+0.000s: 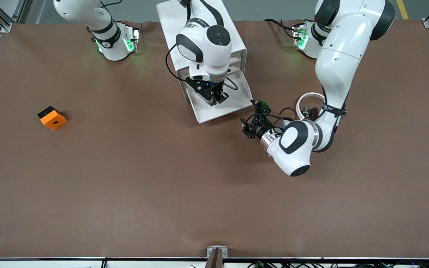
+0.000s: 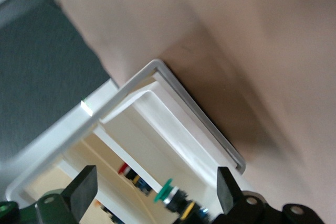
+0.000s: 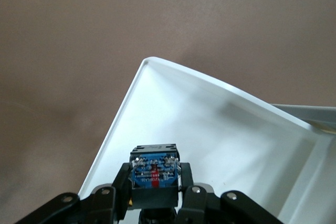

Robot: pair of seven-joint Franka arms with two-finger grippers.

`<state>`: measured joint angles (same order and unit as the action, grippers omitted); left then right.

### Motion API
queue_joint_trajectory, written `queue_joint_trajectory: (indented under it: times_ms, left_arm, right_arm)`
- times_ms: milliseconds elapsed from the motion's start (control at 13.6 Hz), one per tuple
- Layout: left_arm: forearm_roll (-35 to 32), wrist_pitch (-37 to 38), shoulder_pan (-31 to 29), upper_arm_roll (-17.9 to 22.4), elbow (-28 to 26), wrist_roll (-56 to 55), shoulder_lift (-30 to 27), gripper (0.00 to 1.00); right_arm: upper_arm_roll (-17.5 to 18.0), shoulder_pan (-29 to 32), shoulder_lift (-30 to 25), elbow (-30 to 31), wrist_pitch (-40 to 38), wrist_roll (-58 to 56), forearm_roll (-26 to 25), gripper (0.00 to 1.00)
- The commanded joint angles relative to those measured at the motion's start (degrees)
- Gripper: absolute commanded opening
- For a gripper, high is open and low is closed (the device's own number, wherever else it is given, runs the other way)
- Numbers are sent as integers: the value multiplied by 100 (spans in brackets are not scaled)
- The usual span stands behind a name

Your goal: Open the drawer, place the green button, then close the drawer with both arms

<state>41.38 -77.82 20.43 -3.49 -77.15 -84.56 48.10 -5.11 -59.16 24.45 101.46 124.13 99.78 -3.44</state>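
Note:
The white cabinet [image 1: 169,16] stands at the back middle of the table with its bottom drawer [image 1: 237,103] pulled open. My right gripper [image 1: 218,98] hangs over the open drawer, shut on the button; the right wrist view shows the button's grey-blue base [image 3: 153,176] between the fingers [image 3: 186,174] above the drawer floor [image 3: 210,124]. My left gripper [image 1: 247,111] is open and empty, raised beside the drawer's front corner toward the left arm's end. In the left wrist view its fingers [image 2: 227,187] stand wide apart, and the button's green cap [image 2: 167,192] shows inside the drawer [image 2: 173,114].
An orange block with a hole [image 1: 52,118] lies toward the right arm's end of the table. A white cable loop [image 1: 309,97] hangs by the left arm's wrist. Bare brown table [image 1: 199,193] spreads nearer to the front camera.

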Motion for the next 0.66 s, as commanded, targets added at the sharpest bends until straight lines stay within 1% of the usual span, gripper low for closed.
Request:
queue_joint_trajectory:
  times_ms: [0, 148, 369, 590]
  left_arm:
    - [-698, -101, 48, 32, 331, 1157, -90, 100]
    - [-1139, -442, 66, 23, 543, 1826, -73, 100]
    - [-1683, -1566, 127, 23, 552, 2582, -81, 100]
    - [-2036, -2384, 180, -3, 543, 3172, -90, 100]
  right_arm:
    - [-34, -70, 68, 23, 198, 41, -113, 0]
    - [-34, -78, 138, 14, 391, 59, -113, 0]
    - [-25, -87, 279, 5, 515, 76, -113, 0]
    - [-25, -87, 288, -4, 480, 111, -104, 0]
